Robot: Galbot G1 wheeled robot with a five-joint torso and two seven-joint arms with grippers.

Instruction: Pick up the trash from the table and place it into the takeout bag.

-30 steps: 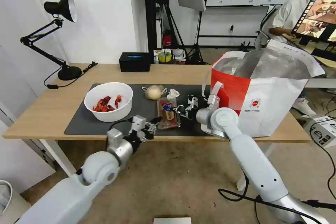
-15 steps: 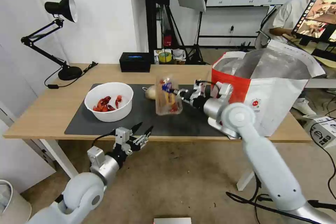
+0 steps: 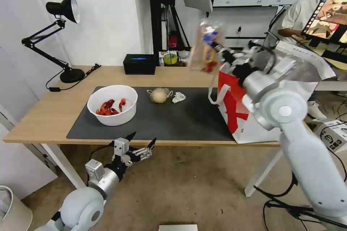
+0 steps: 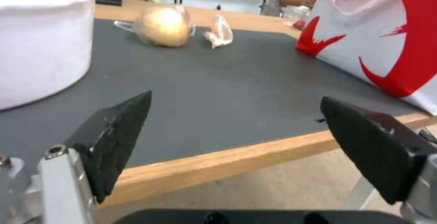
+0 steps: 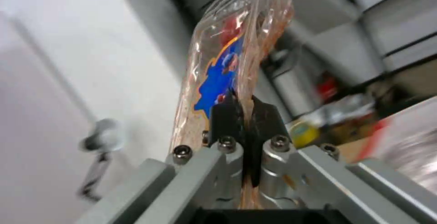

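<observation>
Right arm: raised high, elbow bent, wrist reaching up beside the takeout bag (image 3: 249, 119); right gripper (image 3: 221, 49) sits above the bag's near upper corner.
Right jaws: pressed together on an edge of the clear soft plastic package (image 3: 204, 48), no gap between the black pads (image 5: 226, 114).
Package, state: lifted well clear of the worktop (image 3: 54, 112), hanging on edge and tilted, just above and beside the bag's rim; clear walls smeared orange-red, with red scraps inside.
Package, label: blue and orange sticker (image 5: 218, 80); its writing cannot be read.
Left arm: low, in front of the worktop's near edge, forearm angled up toward the bag side; left gripper (image 3: 140, 145) sits at the edge, just above worktop height, well apart from the bag.
Left jaws: spread wide, nothing between the black fingertips (image 4: 119, 131).
Takeout bag: upright on the worktop's right end, mouth open, silver lining showing, red splash print on white, white strap handle (image 3: 217, 94) hanging at its near corner.
White round bowl (image 3: 112, 104): on the dark grey mat (image 3: 188, 122), far from the bag, red crayfish shells (image 3: 107, 107) inside.
Knotted clear bag (image 3: 159, 95): on the mat between bowl and takeout bag, beige lump inside.
Crumpled white tissue (image 3: 178, 97): just beside the knotted bag, on its takeout-bag side.
</observation>
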